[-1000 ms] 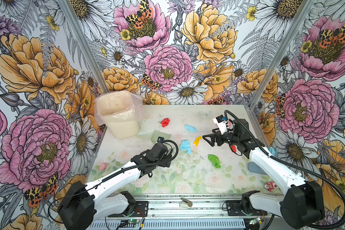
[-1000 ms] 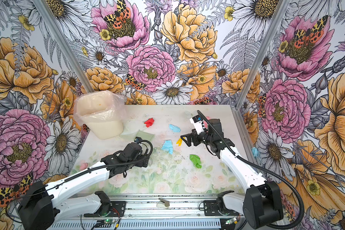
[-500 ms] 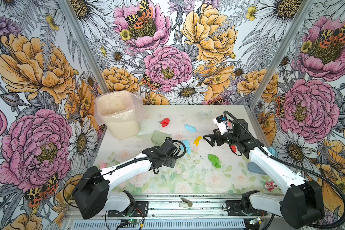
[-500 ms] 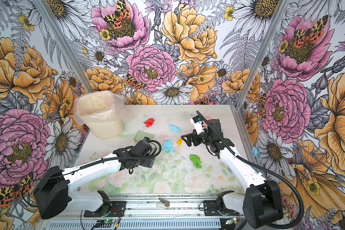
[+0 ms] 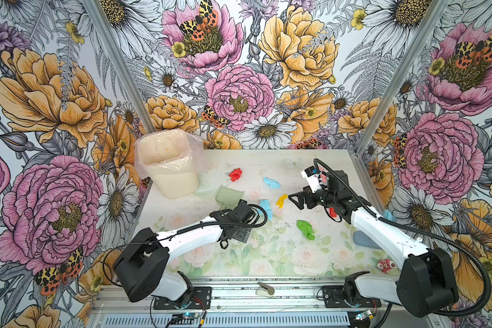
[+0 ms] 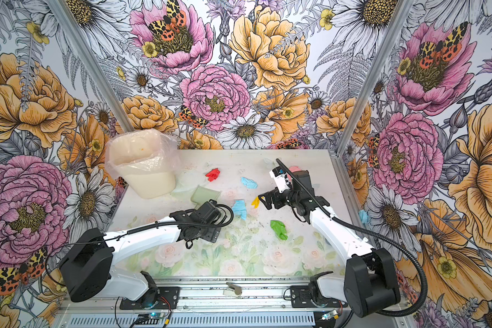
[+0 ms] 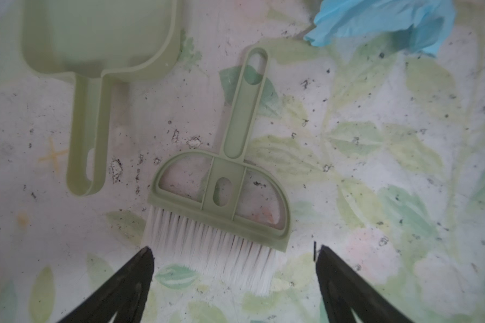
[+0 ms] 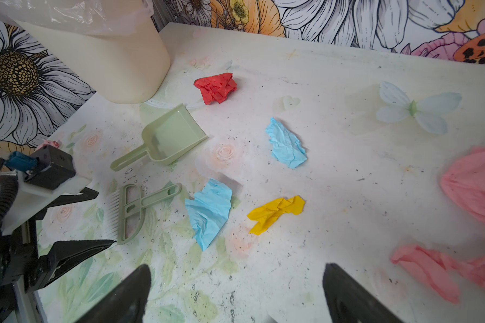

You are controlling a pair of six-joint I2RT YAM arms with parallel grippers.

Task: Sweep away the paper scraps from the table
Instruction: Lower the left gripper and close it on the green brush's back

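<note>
While on the table (image 8: 333, 92), one yellow scrap (image 8: 275, 212), one brush (image 8: 132, 215), one dustpan (image 8: 171, 137).

The paper scraps (image 8: 209, 209) are crumpled and matt. The desk (image 8: 347, 195) is smooth but grime-speckled. The dustpan (image 8: 171, 139) and brush (image 7: 224, 170) are matt plastic (fine bristles (image 7: 207, 246)). The smooth plastic bin (image 8: 109, 56) has a glossy film liner (image 5: 195, 147).

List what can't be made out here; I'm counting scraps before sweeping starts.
- Brush: hidden under the left arm in both top views.
- Red piece: mostly behind the right arm in a top view; maybe a scrap.
- Pink scraps: blurred, cut by the right wrist view's edge.
- Grey-blue thing: partly under the right arm; unidentifiable.
</note>
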